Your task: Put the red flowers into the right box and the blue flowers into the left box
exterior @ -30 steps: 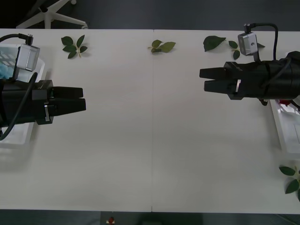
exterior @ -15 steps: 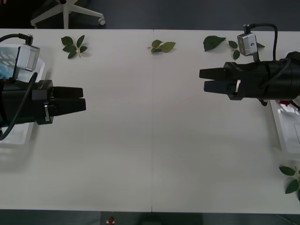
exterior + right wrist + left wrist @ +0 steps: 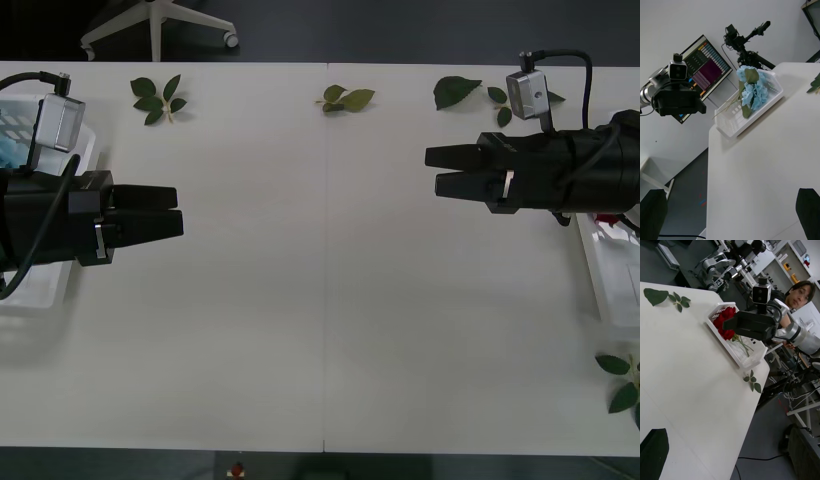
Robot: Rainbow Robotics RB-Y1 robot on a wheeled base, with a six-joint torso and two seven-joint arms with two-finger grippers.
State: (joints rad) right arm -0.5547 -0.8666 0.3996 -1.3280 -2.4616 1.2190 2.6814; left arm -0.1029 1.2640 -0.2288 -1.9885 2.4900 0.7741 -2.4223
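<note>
The red flowers [image 3: 725, 319] lie in the right box [image 3: 747, 358], a white slatted plastic basket at the table's right end, and the fluffy pale blue flowers [image 3: 752, 92] fill the left box [image 3: 732, 125], its twin at the left end, so the sorting looks finished. Both black grippers hover empty above the smooth white table [image 3: 320, 290], the left gripper [image 3: 170, 222] by its box with fingers closed together, the right gripper [image 3: 440, 170] with a narrow gap between its fingers, nothing held. Loose green leaf sprigs [image 3: 345, 98] sit scattered along the far edge.
</note>
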